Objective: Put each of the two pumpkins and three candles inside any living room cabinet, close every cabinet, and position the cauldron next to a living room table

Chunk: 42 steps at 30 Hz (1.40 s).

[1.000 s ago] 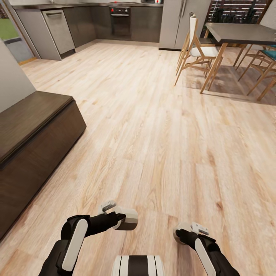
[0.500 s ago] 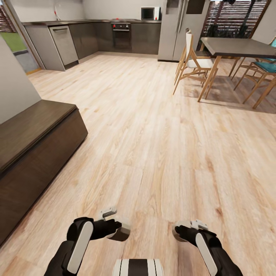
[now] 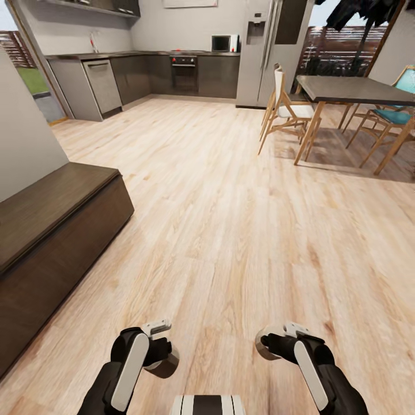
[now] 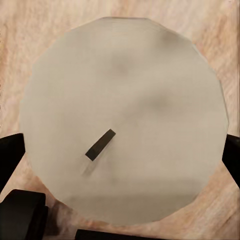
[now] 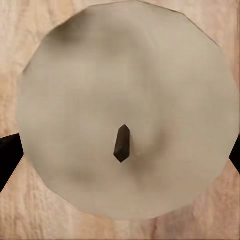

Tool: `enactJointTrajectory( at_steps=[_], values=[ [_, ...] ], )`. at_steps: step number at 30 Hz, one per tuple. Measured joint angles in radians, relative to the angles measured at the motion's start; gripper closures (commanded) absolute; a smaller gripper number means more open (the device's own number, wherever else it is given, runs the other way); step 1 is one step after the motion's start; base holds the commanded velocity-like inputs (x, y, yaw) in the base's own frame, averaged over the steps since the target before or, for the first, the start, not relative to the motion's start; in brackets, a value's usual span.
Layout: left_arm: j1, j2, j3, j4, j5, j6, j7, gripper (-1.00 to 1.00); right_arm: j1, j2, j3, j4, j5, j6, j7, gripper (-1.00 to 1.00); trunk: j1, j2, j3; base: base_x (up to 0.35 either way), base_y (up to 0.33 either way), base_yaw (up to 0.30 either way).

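My left gripper (image 3: 159,353) is shut on a beige candle (image 3: 165,363), held low over the wood floor in front of my trunk. The left wrist view looks onto that candle's (image 4: 125,120) round top and dark wick, with a dark fingertip (image 4: 10,155) at each side. My right gripper (image 3: 271,344) is shut on a second candle (image 3: 265,348). The right wrist view shows this candle's (image 5: 125,107) top and wick between two dark fingertips (image 5: 7,155). The long dark brown cabinet (image 3: 52,230) stands at the left with its fronts shut. The pumpkins, cauldron and low grey table are out of view.
Open wood floor (image 3: 230,219) stretches ahead. A dining table (image 3: 357,89) with wooden chairs (image 3: 285,109) stands at the back right. Kitchen units (image 3: 144,72) and a fridge (image 3: 268,49) line the far wall. A pale wall (image 3: 23,144) rises behind the cabinet.
The head view has tilted up, showing more of the kitchen. My left arm has drawn back toward my trunk with its candle. The right arm has hardly moved.
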State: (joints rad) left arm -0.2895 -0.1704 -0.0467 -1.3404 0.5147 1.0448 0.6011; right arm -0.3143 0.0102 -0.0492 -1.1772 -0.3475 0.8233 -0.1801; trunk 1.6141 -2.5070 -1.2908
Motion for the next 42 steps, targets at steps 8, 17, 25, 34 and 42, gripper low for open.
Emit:
enactJointTrajectory(
  at_steps=[8,17,25,34,42],
  values=[
    [0.0,0.0,0.001,-0.001,0.002,0.0,0.001,1.0,0.0,0.0,-0.001,-0.001,-0.003,0.0,0.0,1.0,-0.004,0.002,0.031,0.0,0.0,0.0],
    [0.0,-0.004,0.0,-0.001,0.002,0.0,-0.001,1.0,0.0,-0.007,-0.011,0.003,-0.012,-0.004,0.002,1.0,-0.008,0.004,0.066,-0.021,0.0,0.0],
    [0.0,-0.004,-0.027,-0.001,0.005,-0.002,-0.001,1.0,0.0,-0.007,-0.013,0.003,-0.013,-0.003,0.003,1.0,-0.011,0.006,0.097,-0.113,0.0,0.0],
    [0.0,-0.004,-0.058,-0.001,0.003,-0.002,-0.002,1.0,0.0,-0.007,-0.013,0.003,-0.013,-0.003,0.003,1.0,-0.025,0.027,0.129,-0.002,0.0,0.0],
    [0.0,-0.004,-0.058,-0.001,0.004,-0.003,-0.002,1.0,0.0,-0.007,-0.013,0.003,-0.013,-0.001,0.003,1.0,-0.056,0.083,0.154,0.0,0.0,0.043]
  ],
)
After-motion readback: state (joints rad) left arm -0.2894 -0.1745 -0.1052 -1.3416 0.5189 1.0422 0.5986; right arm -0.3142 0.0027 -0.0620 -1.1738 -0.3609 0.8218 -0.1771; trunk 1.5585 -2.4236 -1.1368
